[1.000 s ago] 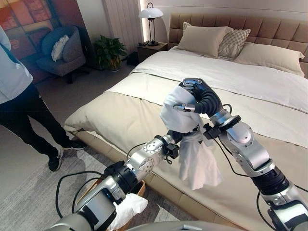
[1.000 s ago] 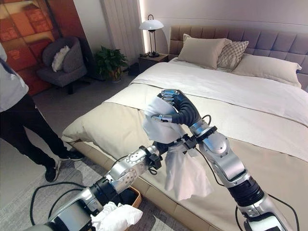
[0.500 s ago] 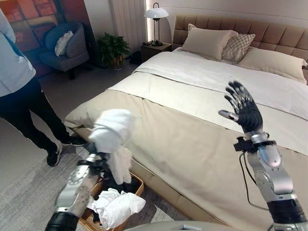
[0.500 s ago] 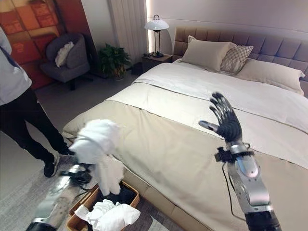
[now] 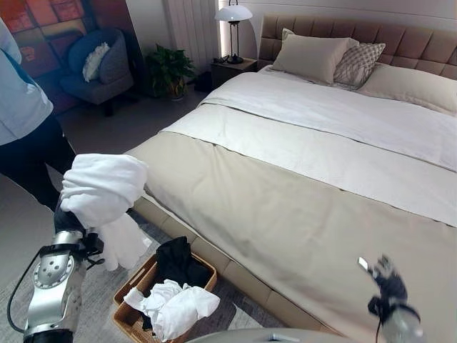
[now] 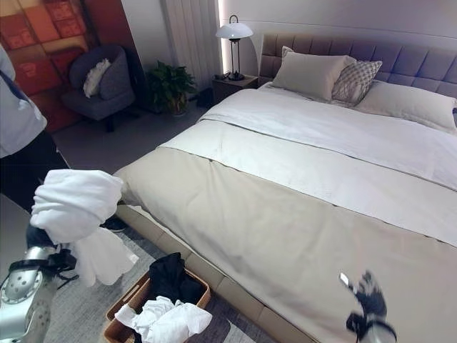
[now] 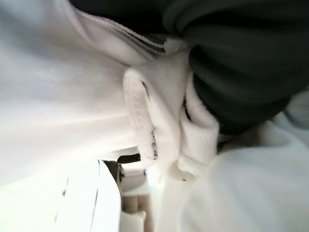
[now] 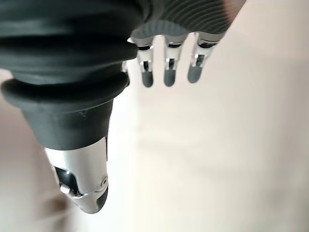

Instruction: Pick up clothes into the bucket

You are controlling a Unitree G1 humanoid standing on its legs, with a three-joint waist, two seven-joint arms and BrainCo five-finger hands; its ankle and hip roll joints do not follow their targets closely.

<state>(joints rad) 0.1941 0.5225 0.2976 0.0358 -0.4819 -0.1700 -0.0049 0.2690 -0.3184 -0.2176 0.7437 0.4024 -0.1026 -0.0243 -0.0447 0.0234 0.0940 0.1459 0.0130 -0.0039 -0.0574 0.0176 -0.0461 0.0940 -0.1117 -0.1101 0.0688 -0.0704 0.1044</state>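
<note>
A white garment is bunched over my left hand and hangs in the air to the left of the wicker basket, above the rug. The cloth covers that hand, with only its dark ribbed cover showing. The basket stands on the floor at the foot of the bed and holds a black garment and white clothes. My right hand is low at the right, over the beige bed cover, open with straight fingers and holding nothing.
A person in dark trousers stands close on the left. The large bed takes up the right, with pillows at its head. An armchair, a plant and a lamp stand at the back.
The right hand let go of the white garment, opened and sank low at the right. The left arm swung the garment left, off the bed to beside the basket.
</note>
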